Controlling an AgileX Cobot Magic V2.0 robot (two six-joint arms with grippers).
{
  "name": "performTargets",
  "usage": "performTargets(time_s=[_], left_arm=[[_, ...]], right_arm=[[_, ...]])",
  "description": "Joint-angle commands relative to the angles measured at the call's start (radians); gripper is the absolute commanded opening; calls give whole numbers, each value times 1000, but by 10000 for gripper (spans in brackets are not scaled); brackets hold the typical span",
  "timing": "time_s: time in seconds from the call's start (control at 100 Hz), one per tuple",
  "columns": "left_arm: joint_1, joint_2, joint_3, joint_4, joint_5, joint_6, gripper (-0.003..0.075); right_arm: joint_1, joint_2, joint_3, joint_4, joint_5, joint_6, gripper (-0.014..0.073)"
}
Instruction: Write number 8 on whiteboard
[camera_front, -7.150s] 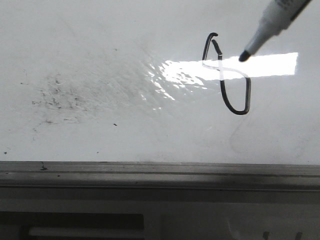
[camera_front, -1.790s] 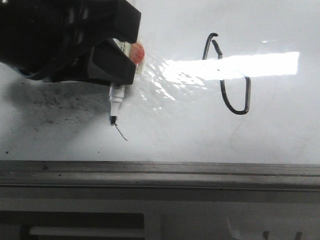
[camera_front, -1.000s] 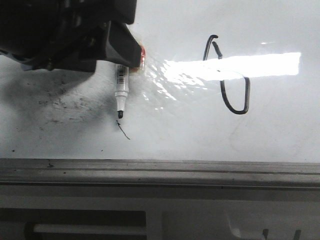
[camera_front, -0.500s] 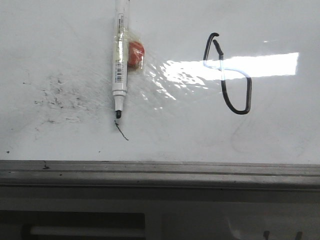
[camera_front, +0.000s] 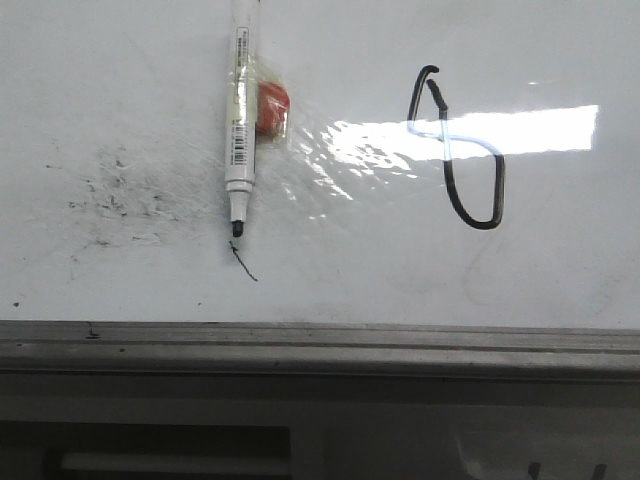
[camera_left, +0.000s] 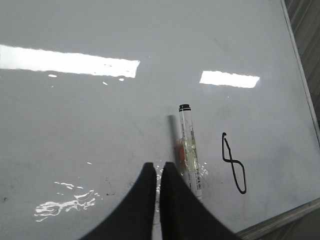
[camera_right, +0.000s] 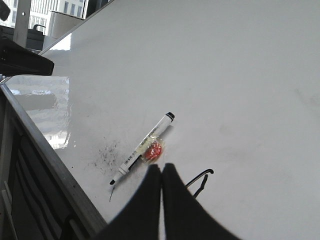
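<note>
The number 8 (camera_front: 458, 150) is drawn in thin black line on the whiteboard (camera_front: 400, 270), right of centre; it also shows in the left wrist view (camera_left: 234, 164), and partly behind the fingers in the right wrist view (camera_right: 201, 179). A white marker (camera_front: 238, 130) with a red taped tag (camera_front: 272, 108) lies flat on the board, tip towards the front rail; it also shows in the left wrist view (camera_left: 188, 150) and the right wrist view (camera_right: 142, 148). My left gripper (camera_left: 157, 167) is shut and empty, raised beside the marker. My right gripper (camera_right: 162, 170) is shut and empty, above the 8.
A short stray black stroke (camera_front: 244, 263) lies just below the marker tip. Black smudge specks (camera_front: 115, 195) scatter to the left. A grey metal rail (camera_front: 320, 345) edges the board's front. Bright glare (camera_front: 470, 130) crosses the 8.
The left gripper let go of the marker and lifted out of the front view. The marker now lies still on the board, unmoved in the last half second.
</note>
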Motion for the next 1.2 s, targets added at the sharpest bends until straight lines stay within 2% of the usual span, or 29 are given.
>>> performTargets(time_s=[0.0, 0.17, 0.3, 0.39, 0.58, 0.72, 0.77, 0.82, 0.84, 0.87, 0.89, 0.94, 1.01, 1.08, 1.13, 1.19], left_arm=[[-7, 9, -26, -4, 36, 2, -20], [-7, 9, -26, -2, 36, 5, -20], [-5, 1, -16, 125, 19, 17, -20], [7, -1, 2, 154, 22, 17, -20], [118, -1, 64, 419, 35, 17, -20], [197, -1, 116, 465, 35, 17, -20], [225, -1, 138, 549, 35, -2, -20], [256, -1, 159, 698, 71, -165, -20], [273, -1, 169, 791, 93, -281, -20], [300, -1, 185, 937, 132, -511, -20], [324, -1, 197, 1061, 147, -609, -20], [386, -1, 225, 1361, 212, -1012, -20], [488, -1, 261, 1677, 288, -1426, -20], [583, -1, 293, 1835, 331, -1652, -20], [637, -7, 313, 1893, 331, -1713, -20], [682, -36, 331, 1925, 331, -1722, -20]], right_arm=[[-6, -17, -24, 21, -48, 3, -63], [-6, -17, -24, 21, -48, 3, -63], [-6, -17, -24, 21, -48, 3, -63], [-6, -17, -24, 21, -48, 3, -63], [-6, -17, -24, 21, -48, 3, -63], [-6, -17, -24, 21, -48, 3, -63], [-6, -17, -24, 21, -48, 3, -63], [-6, -17, -24, 21, -48, 3, -63], [-6, -17, -24, 21, -48, 3, -63], [-6, -17, -24, 21, -48, 3, -63], [-6, -17, -24, 21, -48, 3, -63], [-6, -17, -24, 21, -48, 3, -63], [-6, -17, -24, 21, -48, 3, -63], [-6, -17, -24, 21, -48, 3, -63], [-6, -17, -24, 21, -48, 3, -63], [-6, -17, -24, 21, -48, 3, -63]])
